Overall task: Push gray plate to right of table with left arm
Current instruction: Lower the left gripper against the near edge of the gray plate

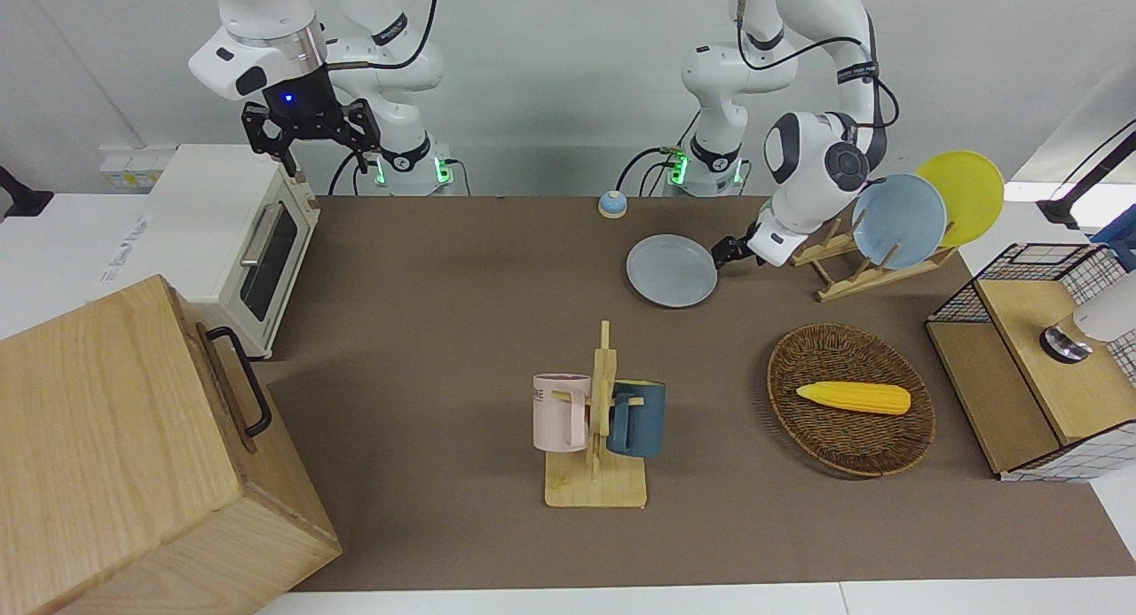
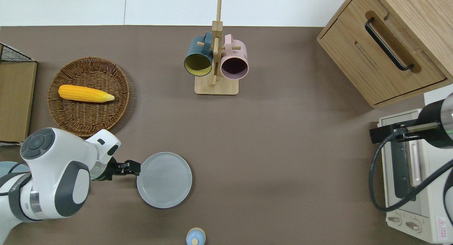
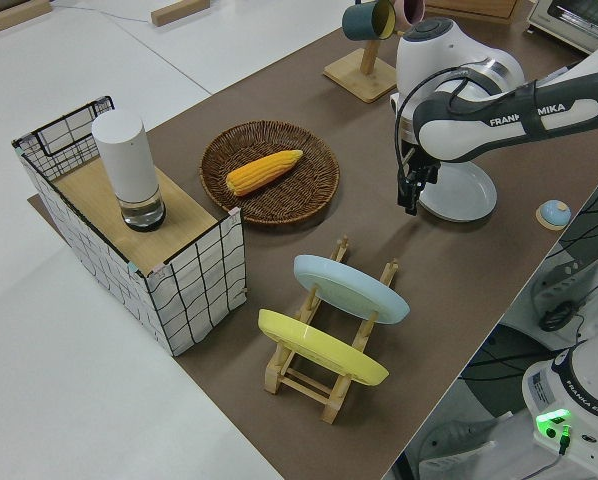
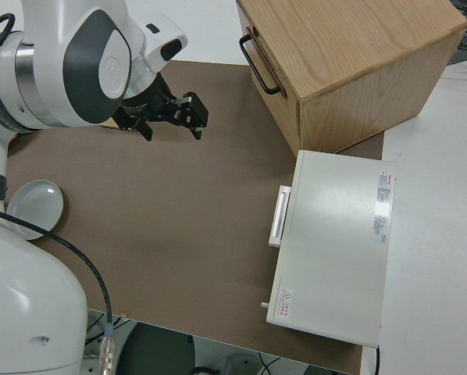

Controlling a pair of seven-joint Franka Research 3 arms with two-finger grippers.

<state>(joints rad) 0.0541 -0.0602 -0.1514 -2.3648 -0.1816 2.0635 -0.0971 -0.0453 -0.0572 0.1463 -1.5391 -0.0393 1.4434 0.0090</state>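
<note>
The gray plate point(image 1: 672, 271) lies flat on the brown table point(image 1: 444, 331), near the robots' edge; it also shows in the overhead view point(image 2: 164, 179) and the left side view point(image 3: 459, 192). My left gripper point(image 1: 723, 251) is low at the table, fingers open and empty. Its tip is at the plate's rim, on the side toward the left arm's end of the table, as the overhead view point(image 2: 136, 167) and the left side view point(image 3: 411, 198) show. My right gripper point(image 1: 324, 152) is open and parked.
A wooden rack holds a sky-blue plate point(image 1: 898, 221) and a yellow plate point(image 1: 963, 193) beside the left arm. A wicker basket point(image 1: 799, 366) holds a corn cob. A mug rack point(image 1: 599, 420), a small blue bell point(image 1: 612, 204), a toaster oven point(image 1: 231, 242) and a wooden cabinet point(image 1: 115, 455) stand around.
</note>
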